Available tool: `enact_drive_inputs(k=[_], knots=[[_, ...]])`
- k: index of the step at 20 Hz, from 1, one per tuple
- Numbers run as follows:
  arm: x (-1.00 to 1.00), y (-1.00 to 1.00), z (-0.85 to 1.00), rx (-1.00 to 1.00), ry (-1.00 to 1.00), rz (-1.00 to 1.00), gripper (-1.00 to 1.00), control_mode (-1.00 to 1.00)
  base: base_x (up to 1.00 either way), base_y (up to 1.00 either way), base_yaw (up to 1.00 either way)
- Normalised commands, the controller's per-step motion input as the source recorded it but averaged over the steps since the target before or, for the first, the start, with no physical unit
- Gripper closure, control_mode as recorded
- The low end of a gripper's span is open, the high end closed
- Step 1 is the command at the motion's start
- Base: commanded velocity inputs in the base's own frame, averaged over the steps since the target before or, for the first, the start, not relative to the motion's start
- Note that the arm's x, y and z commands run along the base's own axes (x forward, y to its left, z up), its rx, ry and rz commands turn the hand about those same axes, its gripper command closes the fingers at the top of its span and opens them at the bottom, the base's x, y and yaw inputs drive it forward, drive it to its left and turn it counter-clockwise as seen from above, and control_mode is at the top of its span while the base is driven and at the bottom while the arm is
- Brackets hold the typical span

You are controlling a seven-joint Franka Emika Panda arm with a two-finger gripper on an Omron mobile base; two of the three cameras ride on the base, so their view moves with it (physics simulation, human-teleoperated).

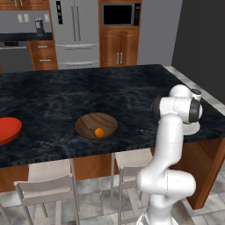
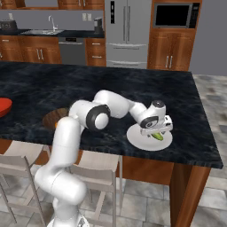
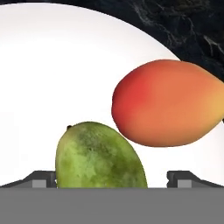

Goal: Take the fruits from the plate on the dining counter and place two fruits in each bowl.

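Fruits were split between two spots on the black table (image 1: 110,88). From the left base view, an orange ball (image 1: 99,132) lay inside the wooden bowl (image 1: 88,123) near the table's front edge. A red bowl (image 1: 8,129) sat at the far left edge. The white arm (image 1: 169,149) rose at the right, hiding most of the plate (image 1: 191,128) behind it.

From the right base view, the arm reached across to the white plate (image 2: 137,138) near the table's front edge. The claw (image 2: 156,132) hung low over the plate, with a green fruit (image 2: 158,136) just beneath it. The wooden bowl (image 2: 51,117) showed partly behind the arm, and the red bowl (image 2: 3,106) at the far left.

From the hand view, the green fruit (image 3: 98,157) lay on the plate (image 3: 52,78) between the two wide-open fingertips (image 3: 41,179), not gripped. A red-orange fruit (image 3: 168,103) lay just beside it, seemingly touching it.
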Motion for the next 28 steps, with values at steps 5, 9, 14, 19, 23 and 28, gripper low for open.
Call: enact_drive_inputs(k=[5,9,14,19,23,28], knots=[[0.01,-0.04,-0.41,0.0,0.06,0.03,1.0,-1.0,0.0,0.0,0.0],[-0.17,0.0,-0.09,0.0,0.02,0.01,1.0,-1.0,0.0,0.0,0.0],[-0.95,0.38,0.07,0.0,0.0,-0.02,1.0,-1.0,0.0,0.0,0.0],[-0.96,0.86,0.59,-0.03,0.0,-0.04,1.0,-1.0,0.0,0.0,0.0],[-0.87,0.98,0.93,-0.04,0.01,-0.07,1.0,-1.0,0.0,0.0,0.0],[-0.7,0.86,0.94,0.0,0.0,-0.1,1.0,-1.0,0.0,0.0,0.0]])
